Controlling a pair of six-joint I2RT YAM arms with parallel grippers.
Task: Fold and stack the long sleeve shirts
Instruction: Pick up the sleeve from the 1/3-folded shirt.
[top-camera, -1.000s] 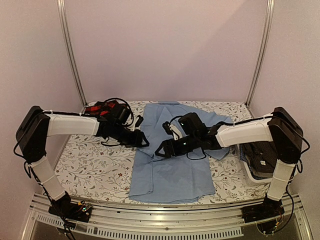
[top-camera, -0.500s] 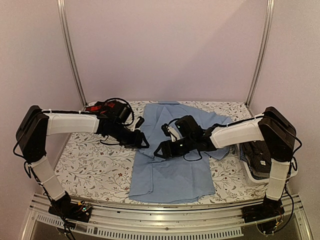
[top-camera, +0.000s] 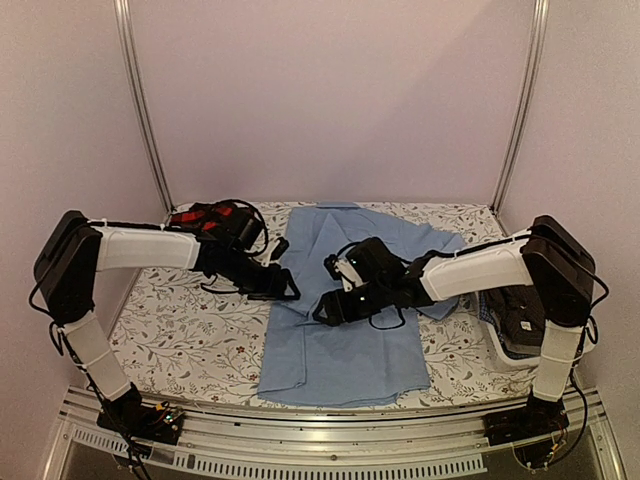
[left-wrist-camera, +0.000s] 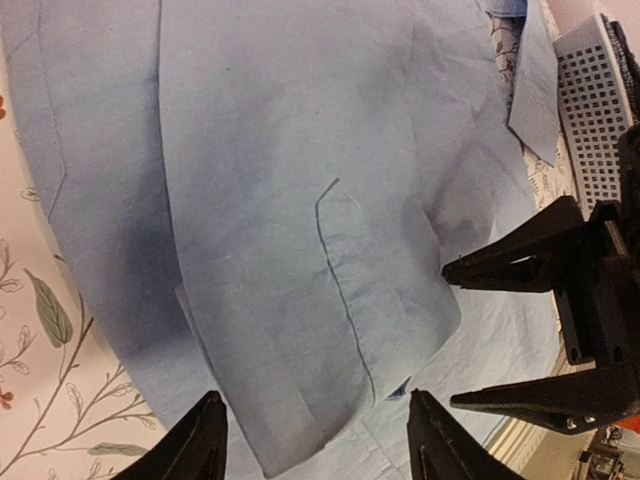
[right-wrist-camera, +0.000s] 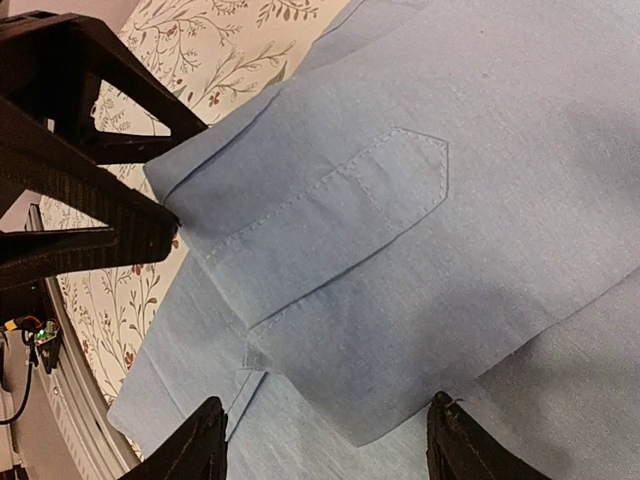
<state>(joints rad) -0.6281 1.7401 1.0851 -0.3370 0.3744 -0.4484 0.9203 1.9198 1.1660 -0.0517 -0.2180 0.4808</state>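
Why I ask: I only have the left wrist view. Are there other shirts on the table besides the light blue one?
Observer: Yes. A red-and-black plaid shirt lies bunched at the far left corner of the table.
Operator: And that white basket, is anything in it?
Observer: The top view shows dark cloth, likely another shirt, inside the white basket at the right edge.
Operator: Which way does the blue shirt face?
Observer: The light blue shirt lies spread with its collar toward the far edge, hem nearest the arm bases.
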